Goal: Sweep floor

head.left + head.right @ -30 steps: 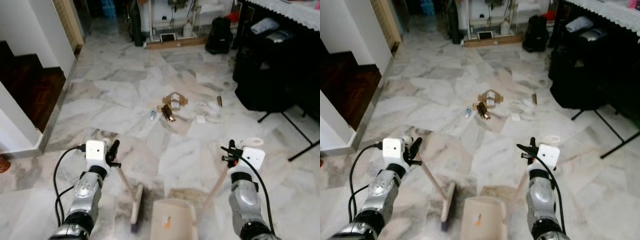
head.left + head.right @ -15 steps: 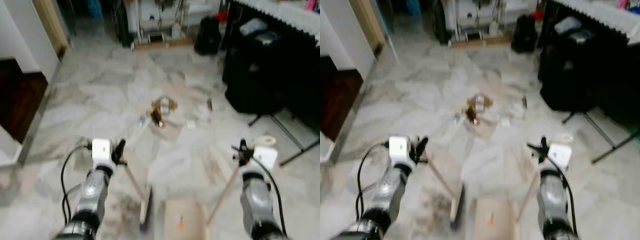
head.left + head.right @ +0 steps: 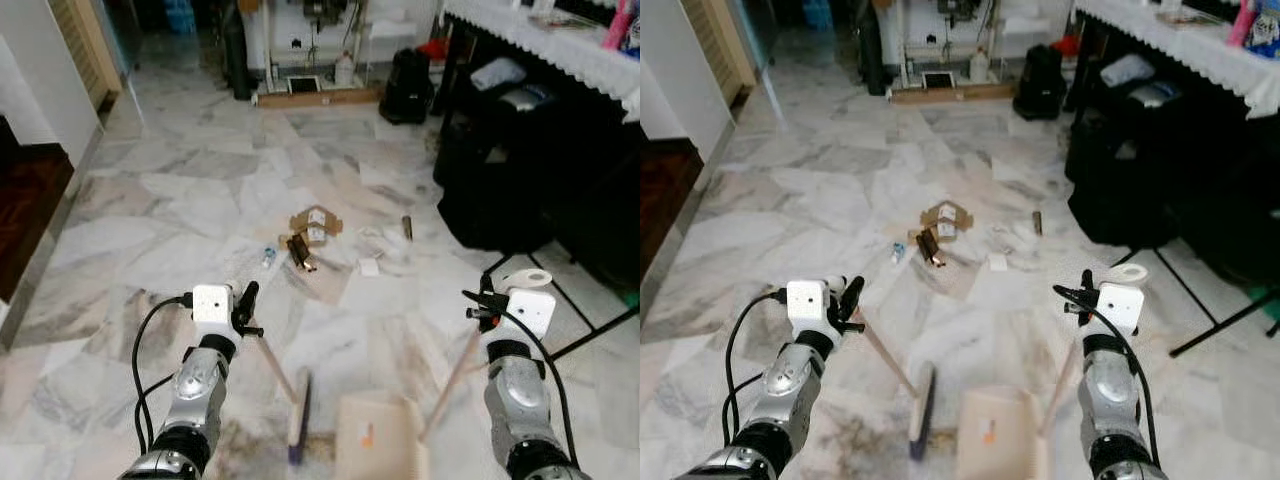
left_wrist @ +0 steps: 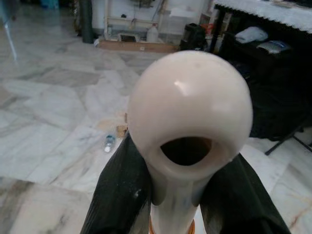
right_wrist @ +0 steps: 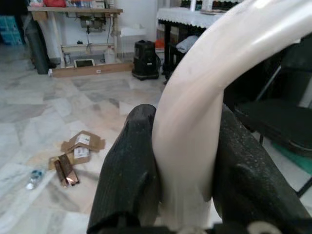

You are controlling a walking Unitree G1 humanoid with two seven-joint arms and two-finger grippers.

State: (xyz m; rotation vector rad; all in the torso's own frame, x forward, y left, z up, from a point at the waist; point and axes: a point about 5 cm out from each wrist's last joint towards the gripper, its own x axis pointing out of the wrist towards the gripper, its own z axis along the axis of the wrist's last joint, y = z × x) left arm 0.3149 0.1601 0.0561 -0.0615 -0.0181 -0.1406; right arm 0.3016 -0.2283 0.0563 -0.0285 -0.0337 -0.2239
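My left gripper (image 3: 246, 307) is shut on the cream handle of a broom (image 3: 297, 421), whose brush head rests on the marble floor just ahead of me. The handle's rounded end (image 4: 189, 122) sits between the black fingers (image 4: 118, 196). My right gripper (image 3: 479, 306) is shut on the long handle of a cream dustpan (image 3: 378, 443), which stands on the floor beside the brush. That handle (image 5: 193, 127) is pinched between the fingers (image 5: 130, 168). Further ahead lies the litter: a flattened cardboard box (image 3: 314, 220), dark packets (image 3: 300, 251), a small bottle (image 3: 267, 257) and white scraps (image 3: 368, 267).
Black bags and covered furniture (image 3: 505, 170) line the right side under a table with a white lace cloth (image 3: 545, 32). Thin black stand legs (image 3: 592, 322) cross the floor at right. Dark wooden stairs (image 3: 24, 200) are at left. A shelf and a black bag (image 3: 405, 75) stand at the back.
The camera has turned and steadied, so the stairs have slid towards the left edge and the blur is gone. Both grippers hold the broom and dustpan as before.
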